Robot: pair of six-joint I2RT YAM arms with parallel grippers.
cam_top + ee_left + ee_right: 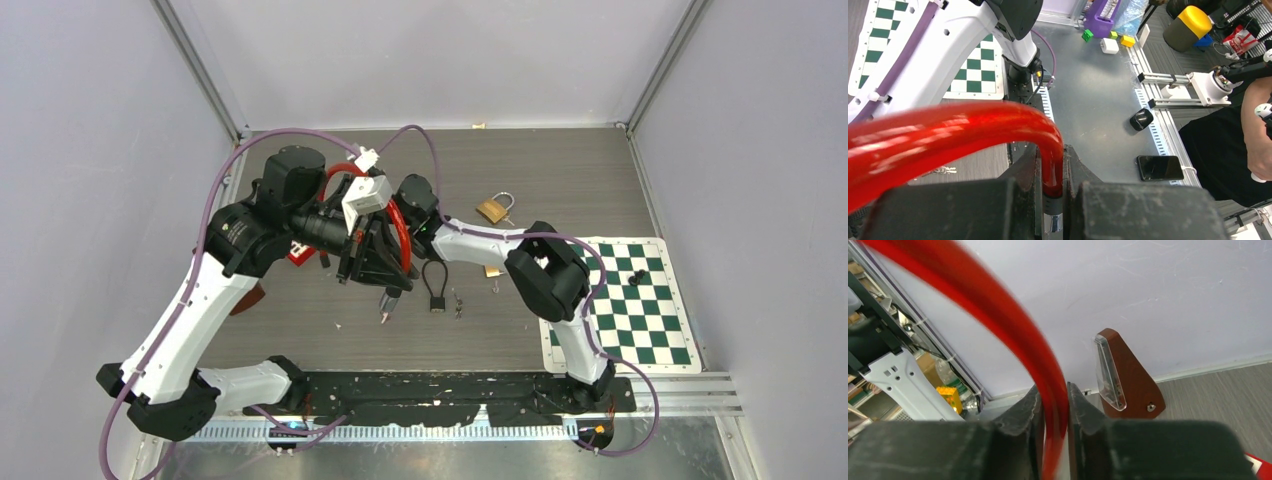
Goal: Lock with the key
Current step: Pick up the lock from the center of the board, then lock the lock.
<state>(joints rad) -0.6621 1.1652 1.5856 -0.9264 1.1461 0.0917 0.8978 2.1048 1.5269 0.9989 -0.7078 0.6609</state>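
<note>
Two robot arms hold a red cable lock (pixel 403 235) in the air over the grey tabletop (pixel 560 160), just left of its middle. The cable stands as a tall loop between the two wrists. In the overhead view it arches from the upper left, near the left arm's wrist camera, round to the right and down toward the near edge.

The left claw (pixel 1052 153) is clamped on one leg of the loop. In its own view the cable sweeps in from the left, bends sharply and runs straight down between the fingers (pixel 1074 165) toward the camera, ending in a short metal tip.

The right claw (pixel 1052 401) faces the left wall and grips another stretch of the same cable. The red line crosses its view from upper left and passes down between both fingers (pixel 1082 407), which press on it from either side.

On the tabletop lie a small black padlock (pixel 437 290) and, just to its right, what looks like a key (pixel 458 303), both apart from the claws. A brass padlock (pixel 492 210) sits farther back. A green-and-white chessboard mat (pixel 630 305) lies at the right edge, and a brown wooden case (pixel 1128 377) stands by the left wall.
</note>
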